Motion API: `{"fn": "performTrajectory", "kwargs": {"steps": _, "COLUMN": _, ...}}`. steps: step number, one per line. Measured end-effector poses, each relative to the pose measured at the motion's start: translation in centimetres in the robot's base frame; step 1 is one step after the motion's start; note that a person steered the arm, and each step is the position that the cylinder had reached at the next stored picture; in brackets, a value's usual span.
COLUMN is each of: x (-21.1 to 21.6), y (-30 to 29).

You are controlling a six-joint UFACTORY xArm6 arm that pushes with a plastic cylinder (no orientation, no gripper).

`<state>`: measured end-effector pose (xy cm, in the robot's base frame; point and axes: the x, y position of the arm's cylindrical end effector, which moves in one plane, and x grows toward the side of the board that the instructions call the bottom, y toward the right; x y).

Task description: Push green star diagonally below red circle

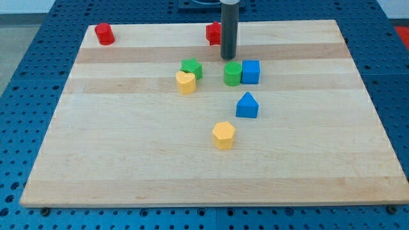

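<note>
My tip sits upper centre of the frame, on the tabletop, just above and slightly left of the green round block. No gripper on this rig, just the rod, so there's nothing to be apart or clamped. Tip looks clear of every block, small gap to the green round one.

Green star is left of centre in the upper half, touching or nearly touching the yellow heart-ish block at its lower left. Star shape is hard to make out at this size, could be read as a lumpy cube.

Red circle is in the upper left corner of the tabletop, well apart from the green star, which lies to its lower right.

Second red block is at the top edge, partly hidden behind the rod, but I can tell it's a star.

Blue cube touches the right side of the green round block. Blue triangle-roofed block is below that pair, near but apart. Yellow hexagon is at centre frame, lowest of the lot, standing alone.
</note>
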<state>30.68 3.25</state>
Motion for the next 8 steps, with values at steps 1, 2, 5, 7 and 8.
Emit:
{"fn": "performTrajectory", "kwargs": {"steps": 1, "x": 0.1, "y": 0.0}}
{"fn": "performTrajectory", "kwargs": {"steps": 2, "x": 1.4, "y": 0.0}}
{"fn": "performTrajectory", "kwargs": {"steps": 5, "x": 3.1, "y": -3.9}}
{"fn": "performTrajectory", "kwargs": {"steps": 7, "x": 4.8, "y": -7.8}}
{"fn": "performTrajectory", "kwargs": {"steps": 8, "x": 4.8, "y": -10.0}}
